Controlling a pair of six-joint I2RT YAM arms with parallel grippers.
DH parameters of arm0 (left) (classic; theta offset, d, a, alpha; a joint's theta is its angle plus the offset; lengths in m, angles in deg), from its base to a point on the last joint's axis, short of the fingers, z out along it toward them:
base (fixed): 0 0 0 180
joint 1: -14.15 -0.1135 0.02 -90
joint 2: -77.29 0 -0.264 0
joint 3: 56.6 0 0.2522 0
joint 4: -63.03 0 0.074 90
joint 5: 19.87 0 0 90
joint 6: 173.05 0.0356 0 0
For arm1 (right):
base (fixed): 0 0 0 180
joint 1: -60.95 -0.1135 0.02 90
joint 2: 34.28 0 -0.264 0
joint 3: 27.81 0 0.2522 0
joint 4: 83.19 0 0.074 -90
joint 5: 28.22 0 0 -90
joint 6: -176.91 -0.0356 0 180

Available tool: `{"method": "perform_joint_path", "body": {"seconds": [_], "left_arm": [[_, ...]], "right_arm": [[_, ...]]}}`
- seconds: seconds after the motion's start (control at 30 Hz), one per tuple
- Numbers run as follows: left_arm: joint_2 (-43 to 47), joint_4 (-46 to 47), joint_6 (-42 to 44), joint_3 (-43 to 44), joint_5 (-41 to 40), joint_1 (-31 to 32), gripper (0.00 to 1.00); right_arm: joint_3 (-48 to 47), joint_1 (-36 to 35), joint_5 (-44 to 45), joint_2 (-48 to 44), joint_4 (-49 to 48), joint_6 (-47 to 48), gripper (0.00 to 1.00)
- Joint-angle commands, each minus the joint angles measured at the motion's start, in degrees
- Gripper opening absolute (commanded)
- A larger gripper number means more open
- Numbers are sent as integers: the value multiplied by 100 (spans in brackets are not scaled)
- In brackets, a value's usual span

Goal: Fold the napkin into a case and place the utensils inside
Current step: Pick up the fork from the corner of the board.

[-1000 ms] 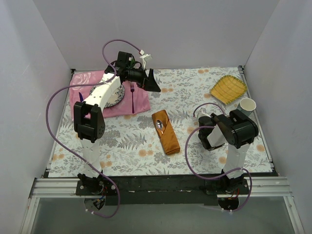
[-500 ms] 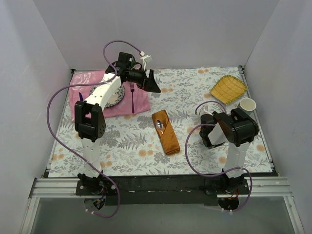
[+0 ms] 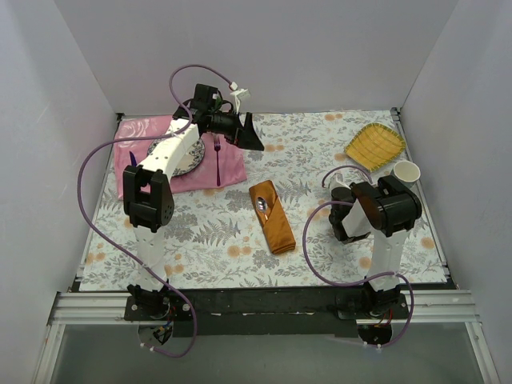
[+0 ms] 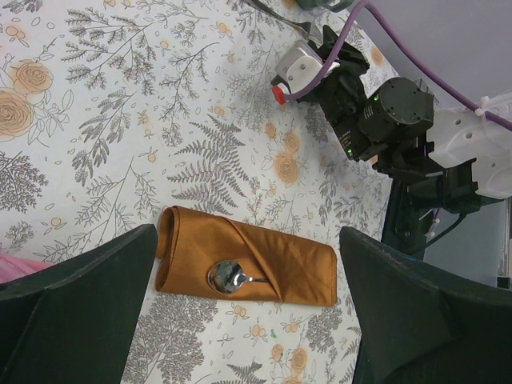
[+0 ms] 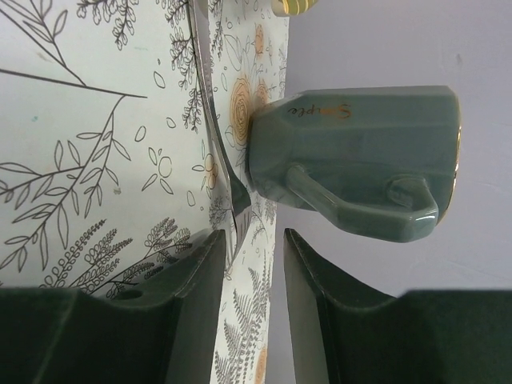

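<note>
Only the right arm has shifted since a second ago, edging slightly toward the right side of the counter [image 3: 200,232]; the left arm and the cloth lie as they did.

The orange napkin [image 3: 272,217] is already folded into a narrow flat case, lying slantwise near the middle of the counter between the two arms. A silver spoon [image 4: 226,277] sits tucked in it, with its bowl showing at the far end and its handle under the diagonal fold.

The left claw [image 3: 254,134] hangs high over the far side, jaws spread wide and holding nothing, above the edge of a pink cloth [image 3: 232,168]. A plate [image 3: 192,160] and a purple fork [image 3: 217,156] rest on that cloth.

The right claw [image 5: 254,240] is low at the counter beside a grey-green mug [image 5: 352,152]. Its jaws stand a narrow gap apart, with the head of a metal fork between them. I cannot tell whether they pinch it.

A yellow dish [image 3: 374,146] and a white cup [image 3: 407,170] stand at the far right.
</note>
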Motion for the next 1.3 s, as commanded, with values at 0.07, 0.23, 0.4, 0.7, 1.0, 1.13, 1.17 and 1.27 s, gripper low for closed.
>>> {"method": "perform_joint_path", "body": {"seconds": [0.07, 0.23, 0.4, 0.7, 1.0, 1.13, 1.17, 1.27], "left_arm": [[23, -77, 35, 300, 88, 8, 98], [-12, -103, 44, 362, 88, 8, 98], [-91, -94, 27, 441, 114, 8, 98], [-162, -129, 18, 573, 149, 8, 98], [-127, -121, 44, 573, 132, 8, 98], [-12, -24, 62, 459, 44, 8, 98], [-3, -15, 62, 441, 53, 8, 98], [58, -33, 149, 380, 105, 8, 98]], "right_arm": [[-61, 119, -174, 255, -114, -183, 43], [-96, 163, -200, 273, -78, -192, 43], [-140, 181, -226, 299, 18, -192, 42], [-237, 260, -270, 387, 106, -139, 36], [-316, 295, -306, 440, 220, -113, 26], [-333, 295, -314, 404, 361, -165, 19], [-342, 295, -323, 404, 378, -174, 15], [-325, 277, -323, 378, 414, -165, 11]]}}
